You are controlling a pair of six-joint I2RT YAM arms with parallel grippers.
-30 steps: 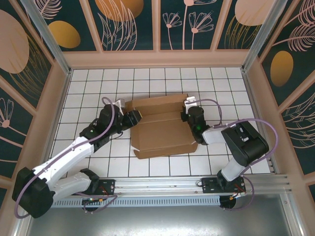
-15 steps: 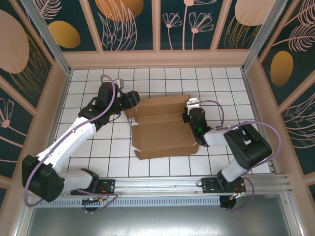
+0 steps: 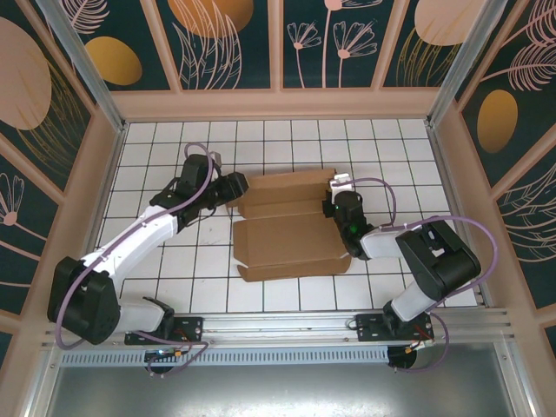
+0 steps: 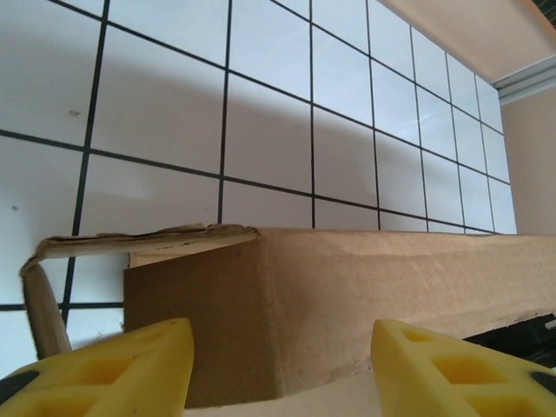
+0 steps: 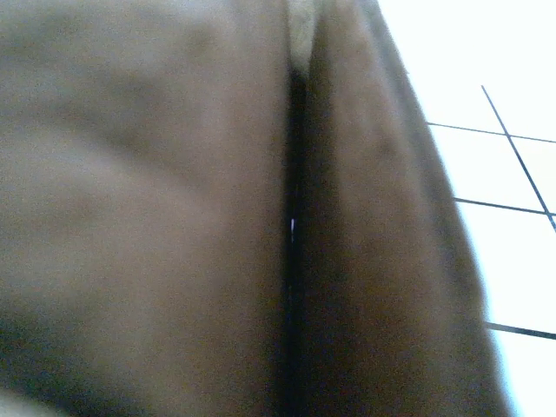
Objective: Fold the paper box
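Paper box (image 3: pixel 287 228) — between left gripper (image 3: pixel 234 187), right gripper (image 3: pixel 331 202).

brown paper box (image 3: pixel 287 236), white black-gridded table (image 3: pixel 156 148), yellow left claw fingers (image 4: pixel 113 369)

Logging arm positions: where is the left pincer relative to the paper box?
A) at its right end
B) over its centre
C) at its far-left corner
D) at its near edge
C: the left pincer sits at the far-left corner of the paper box, fingers apart.
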